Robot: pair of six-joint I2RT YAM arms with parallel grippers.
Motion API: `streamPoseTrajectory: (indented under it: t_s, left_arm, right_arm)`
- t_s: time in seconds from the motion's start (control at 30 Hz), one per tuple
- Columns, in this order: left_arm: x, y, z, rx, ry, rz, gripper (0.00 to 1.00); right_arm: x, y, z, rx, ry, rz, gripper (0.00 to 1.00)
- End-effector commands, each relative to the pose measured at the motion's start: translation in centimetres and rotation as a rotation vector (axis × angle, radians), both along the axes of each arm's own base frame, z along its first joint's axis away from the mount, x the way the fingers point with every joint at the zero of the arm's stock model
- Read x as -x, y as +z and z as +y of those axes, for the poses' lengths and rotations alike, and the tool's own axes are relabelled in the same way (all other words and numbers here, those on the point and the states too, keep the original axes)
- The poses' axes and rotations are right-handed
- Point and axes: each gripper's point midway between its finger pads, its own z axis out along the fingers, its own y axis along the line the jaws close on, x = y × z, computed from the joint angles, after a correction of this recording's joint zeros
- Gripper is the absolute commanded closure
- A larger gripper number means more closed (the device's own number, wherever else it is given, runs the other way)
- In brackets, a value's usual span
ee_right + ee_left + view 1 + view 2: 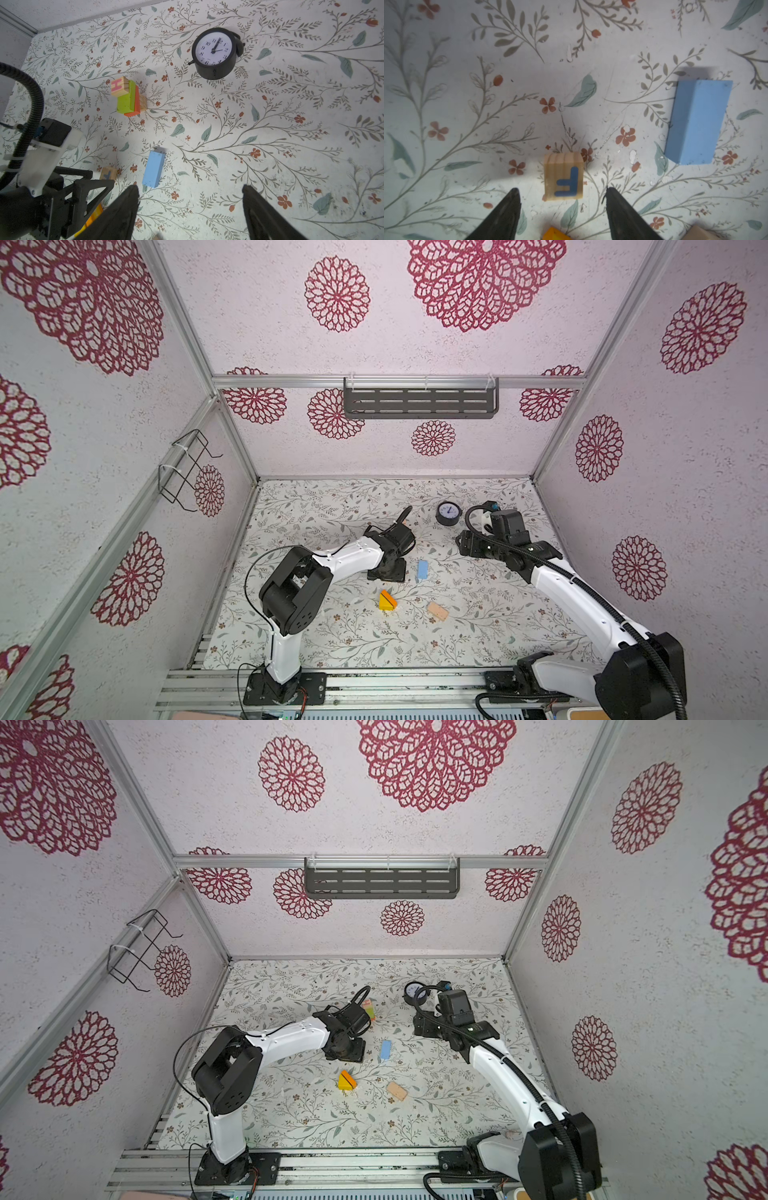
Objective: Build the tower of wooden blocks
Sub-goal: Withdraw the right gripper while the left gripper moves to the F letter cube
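F cube (563,177), H cube (120,86), clock (215,53) 1-12.

**Blind spots**

My left arm (291,1038) covers most of the tower (368,1009) in a top view — only a sliver shows. In the right wrist view it half hides the lettered cube (108,172). The left wrist view's edge crops the yellow wedge (554,234) and tan brick (697,233).

- Up high, both top views look steeply down from over the near edge, taking in the whole tabletop (353,639).
- Left wrist camera hangs close, facing straight down beside the blue block (697,122).
- Right wrist camera sits higher, tilted toward the clock (215,52), sharing that blue block.
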Motion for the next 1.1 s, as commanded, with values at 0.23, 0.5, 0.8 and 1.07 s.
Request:
streamPoseTrajectory:
  t_s: [0.23, 0.5, 0.8, 1.07]
  left_arm:
    - [-0.4, -1.2, -2.2, 0.027, 0.031, 0.008, 0.39]
    - [-0.6, -1.4, -0.9, -0.045, 0.052, 0.001, 0.45]
    - [-0.8, -0.9, -0.6, -0.067, 0.069, -0.003, 0.6]
    - [-1.6, 0.9, -0.2, -0.098, 0.094, -0.033, 0.7]
  right_arm:
    - [0.1, 1.2, 0.0, -0.025, 0.01, -0.039, 0.19]
    - [0.2, 1.0, 0.1, -0.028, 0.012, -0.034, 0.19]
    - [0.2, 1.0, 0.2, -0.03, 0.014, -0.033, 0.19]
    - [0.3, 1.1, 0.4, -0.042, 0.022, -0.036, 0.19]
